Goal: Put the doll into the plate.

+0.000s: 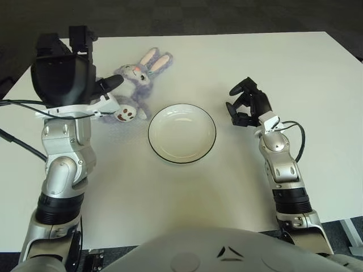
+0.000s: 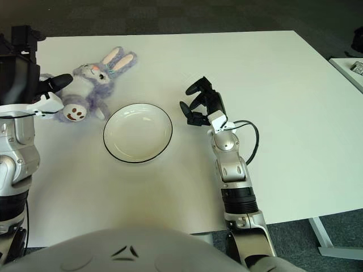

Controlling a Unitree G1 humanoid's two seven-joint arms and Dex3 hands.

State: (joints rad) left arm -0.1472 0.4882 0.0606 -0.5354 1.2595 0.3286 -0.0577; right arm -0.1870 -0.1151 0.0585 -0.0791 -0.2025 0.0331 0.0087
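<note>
The doll (image 1: 138,80), a purple plush rabbit with pink-lined ears and a brown paw print on its foot, lies on the white table just left of the plate. My left hand (image 1: 105,94) is at the doll's left side. One black finger (image 1: 111,83) lies over its body and the white palm part sits under it, but the hand is not closed on the doll. The hand hides the doll's left flank. The white plate (image 1: 182,160) with a dark rim holds nothing. My right hand (image 1: 243,105) shows right of the plate with loosely curled fingers, holding nothing.
The white table (image 1: 187,204) runs wide around the plate, with its far edge behind the doll. A black cable (image 1: 17,144) hangs by my left arm. Another table corner (image 2: 351,65) shows at the far right.
</note>
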